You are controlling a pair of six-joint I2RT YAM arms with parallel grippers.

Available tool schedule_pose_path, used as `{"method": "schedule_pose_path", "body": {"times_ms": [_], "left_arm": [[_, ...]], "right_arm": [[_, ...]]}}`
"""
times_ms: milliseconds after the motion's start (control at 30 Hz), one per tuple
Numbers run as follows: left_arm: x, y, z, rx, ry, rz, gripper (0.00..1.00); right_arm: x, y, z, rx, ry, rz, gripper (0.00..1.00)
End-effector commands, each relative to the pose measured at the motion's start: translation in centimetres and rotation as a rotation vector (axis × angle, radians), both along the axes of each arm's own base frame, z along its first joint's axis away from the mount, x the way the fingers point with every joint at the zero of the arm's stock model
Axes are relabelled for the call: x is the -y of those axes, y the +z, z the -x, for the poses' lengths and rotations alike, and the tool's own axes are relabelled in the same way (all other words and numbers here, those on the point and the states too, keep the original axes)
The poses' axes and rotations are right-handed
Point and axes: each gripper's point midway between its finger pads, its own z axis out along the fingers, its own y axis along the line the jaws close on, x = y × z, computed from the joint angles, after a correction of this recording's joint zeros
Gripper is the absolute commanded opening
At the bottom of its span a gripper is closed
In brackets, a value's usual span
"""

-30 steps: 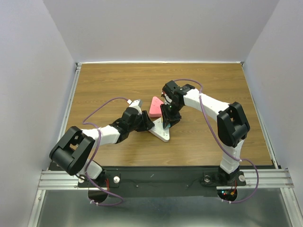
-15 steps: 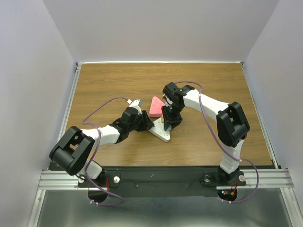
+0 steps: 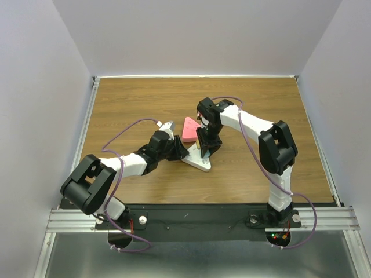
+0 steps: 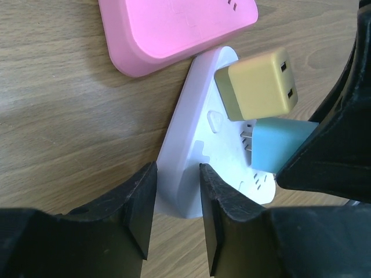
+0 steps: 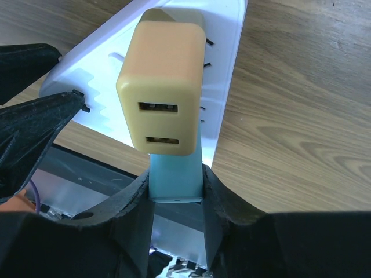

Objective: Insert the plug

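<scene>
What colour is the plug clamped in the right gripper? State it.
Light blue plug, clearest in the right wrist view, pinched by the right gripper.

- Bright, even light falls from overhead across the whole counter (image 3: 145,98), with no hard glare on the wood.
- My arms throw only faint, soft shadows near the counter's middle.
- In the left wrist view the grain is sharp, while my left fingers (image 4: 139,208) are dark and blurred.
- The white power strip (image 4: 191,145) is nearly washed out and lays a soft shadow beside itself.
- In the right wrist view the yellow charger (image 5: 165,81) is crisp, and my right fingers (image 5: 136,214) are black and soft.
</scene>
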Motion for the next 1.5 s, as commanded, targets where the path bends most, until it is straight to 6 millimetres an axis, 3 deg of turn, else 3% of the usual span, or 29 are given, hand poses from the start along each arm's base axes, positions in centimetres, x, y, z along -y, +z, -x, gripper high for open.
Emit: {"method": "schedule_pose_path", "body": {"times_ms": [0, 267, 667, 967, 1300, 1400, 1467], "left_arm": [[0.8, 0.2, 0.5, -0.008, -0.050, -0.001, 0.44], [1.6, 0.3, 0.7, 0.002, -0.105, 0.014, 0.44], [2.8, 0.5, 1.2, 0.015, -0.190, 0.046, 0.33], [3.2, -0.1, 1.4, -0.004, -0.219, 0.043, 0.29], [3.9, -0.8, 1.5, -0.029, -0.259, 0.041, 0.26], [4.0, -1.1, 1.5, -0.039, -0.264, 0.036, 0.27], [4.0, -1.2, 1.3, -0.041, -0.261, 0.034, 0.34]], "right_arm": [[0.9, -1.0, -2.0, 0.047, 0.010, 0.055, 0.00], [0.5, -0.2, -4.3, 0.125, 0.031, 0.074, 0.00], [-0.4, 1.5, -8.3, 0.279, 0.155, 0.062, 0.00], [-1.0, 1.0, -9.0, 0.337, 0.286, 0.014, 0.00], [-2.2, -0.9, -8.7, 0.324, 0.420, -0.042, 0.00], [-3.2, -0.3, -9.2, 0.344, 0.443, -0.075, 0.01], [-3.5, -0.3, -9.5, 0.350, 0.448, -0.081, 0.01]]}}
